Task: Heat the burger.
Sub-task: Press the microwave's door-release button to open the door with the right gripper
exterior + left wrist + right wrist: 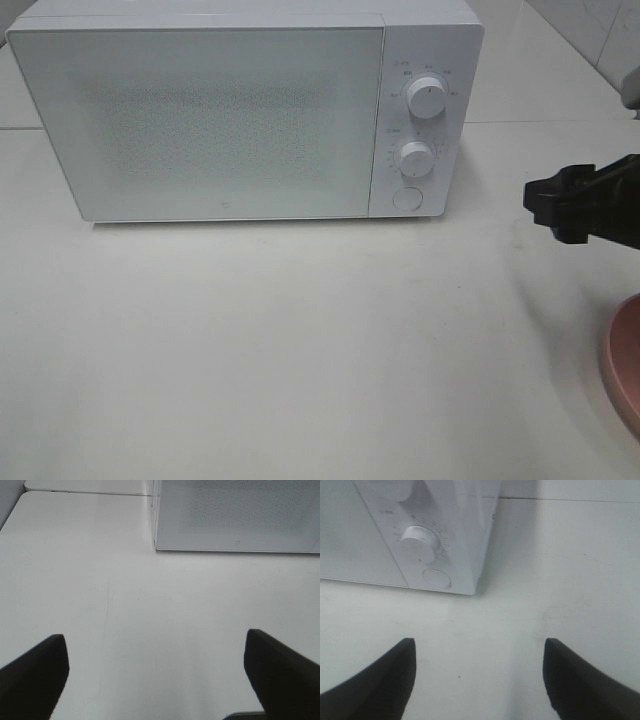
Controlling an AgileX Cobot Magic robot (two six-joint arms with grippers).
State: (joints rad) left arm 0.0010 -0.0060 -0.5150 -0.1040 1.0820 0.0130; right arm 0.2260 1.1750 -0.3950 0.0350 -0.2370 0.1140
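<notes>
Left gripper (pixel 155 637): we see it released, empty, over the white desk (pixel 125 590).
Right gripper (pixel 478 642): released, empty; closed white box-shaped microwave (pixel 445 525) just ahead.

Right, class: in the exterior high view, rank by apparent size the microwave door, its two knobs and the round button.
1. Microwave door.
2. Upper knob and lower knob, which look alike.
3. Round button, slightly smaller.

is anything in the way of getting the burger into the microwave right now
Yes: the microwave door is shut across the front, so it must be opened first. The burger is not in view; only the edge of a pink plate shows at the right.
</notes>
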